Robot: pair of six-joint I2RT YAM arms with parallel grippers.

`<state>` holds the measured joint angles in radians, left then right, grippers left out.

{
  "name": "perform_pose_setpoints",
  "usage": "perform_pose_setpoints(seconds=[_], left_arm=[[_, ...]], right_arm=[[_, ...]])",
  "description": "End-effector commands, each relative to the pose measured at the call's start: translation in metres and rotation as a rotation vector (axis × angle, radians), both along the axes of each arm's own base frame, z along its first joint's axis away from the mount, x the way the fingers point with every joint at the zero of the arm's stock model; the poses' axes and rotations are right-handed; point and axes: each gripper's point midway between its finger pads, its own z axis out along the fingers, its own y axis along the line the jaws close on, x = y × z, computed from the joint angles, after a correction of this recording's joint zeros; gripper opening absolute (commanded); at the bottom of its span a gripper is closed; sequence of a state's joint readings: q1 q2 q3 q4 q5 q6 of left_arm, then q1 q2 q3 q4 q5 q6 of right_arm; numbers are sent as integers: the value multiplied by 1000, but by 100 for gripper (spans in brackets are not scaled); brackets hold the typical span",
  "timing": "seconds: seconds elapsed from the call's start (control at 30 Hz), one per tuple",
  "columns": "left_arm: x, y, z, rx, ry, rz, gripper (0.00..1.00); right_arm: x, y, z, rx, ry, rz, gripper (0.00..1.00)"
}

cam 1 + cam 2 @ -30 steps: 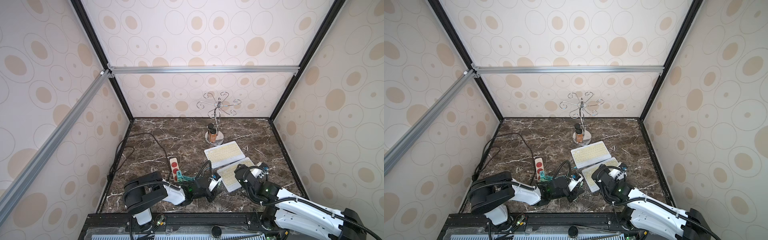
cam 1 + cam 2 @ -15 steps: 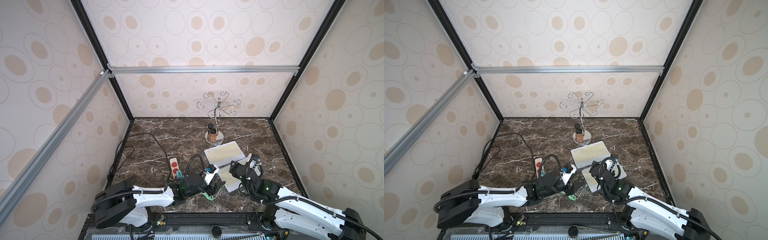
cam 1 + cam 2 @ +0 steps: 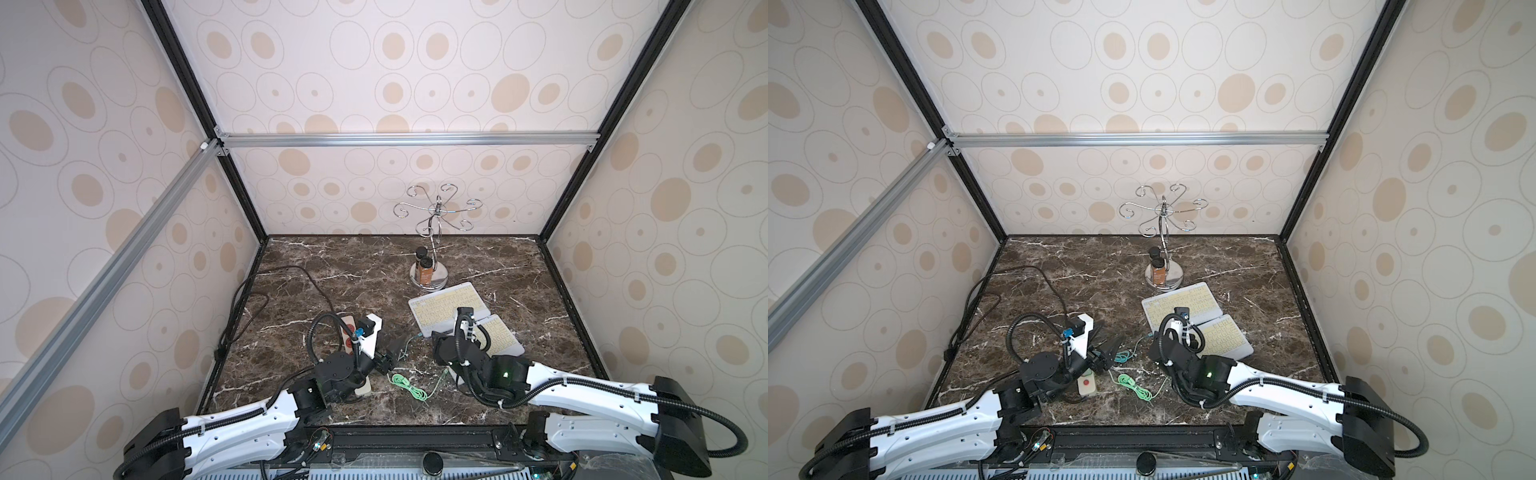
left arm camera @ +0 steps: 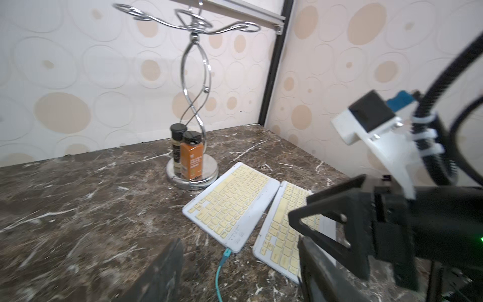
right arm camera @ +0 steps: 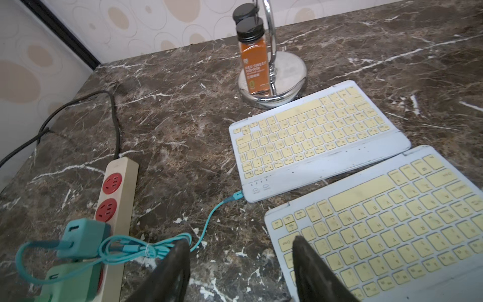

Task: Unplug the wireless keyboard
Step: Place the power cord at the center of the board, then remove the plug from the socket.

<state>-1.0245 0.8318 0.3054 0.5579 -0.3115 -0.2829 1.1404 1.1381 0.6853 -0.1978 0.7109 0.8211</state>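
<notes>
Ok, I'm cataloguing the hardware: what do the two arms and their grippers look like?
The left arm and right arm have white shells and black joints. A black ribbed cable runs along each, held by white ties. The left gripper and right gripper are black, with triangular open-frame fingers. Each wrist bears a white bracket with a black camera. A green light glows on the right arm.

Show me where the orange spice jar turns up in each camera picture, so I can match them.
In a top view: the orange spice jar stands on the chrome stand's base, beyond the keyboards, toward the back.
In a top view: the jar, same spot.
Left wrist: the jar on the base, beyond both keyboards.
Right wrist: the jar on the base, label facing the camera.
Shared landmark: that shiny round base.
</notes>
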Motion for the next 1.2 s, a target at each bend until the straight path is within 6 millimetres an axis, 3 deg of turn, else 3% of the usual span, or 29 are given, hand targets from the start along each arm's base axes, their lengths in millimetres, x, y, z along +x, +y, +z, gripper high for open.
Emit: perform_pose_setpoints(seconds=[0.0, 0.2, 0.27, 0.57, 0.67, 0.77, 1.17], left_arm=[[15, 36, -16, -1, 71, 143, 70], [30, 96, -30, -58, 135, 343, 79], [31, 105, -36, -74, 163, 362, 80], [24, 121, -73, -100, 280, 392, 88], [18, 124, -83, -128, 323, 390, 100], [15, 128, -84, -159, 329, 402, 100], [24, 120, -111, -129, 409, 364, 99]], right_arm=[[-5, 21, 6, -34, -38, 21, 60], [-24, 73, -9, -93, -3, 103, 54], [-30, 85, -14, -110, 26, 117, 50], [-77, 123, -17, -94, 26, 228, 49], [-91, 132, -25, -77, 59, 263, 49], [-103, 138, -38, -52, 110, 284, 48], [-109, 170, -51, -73, 108, 273, 44]])
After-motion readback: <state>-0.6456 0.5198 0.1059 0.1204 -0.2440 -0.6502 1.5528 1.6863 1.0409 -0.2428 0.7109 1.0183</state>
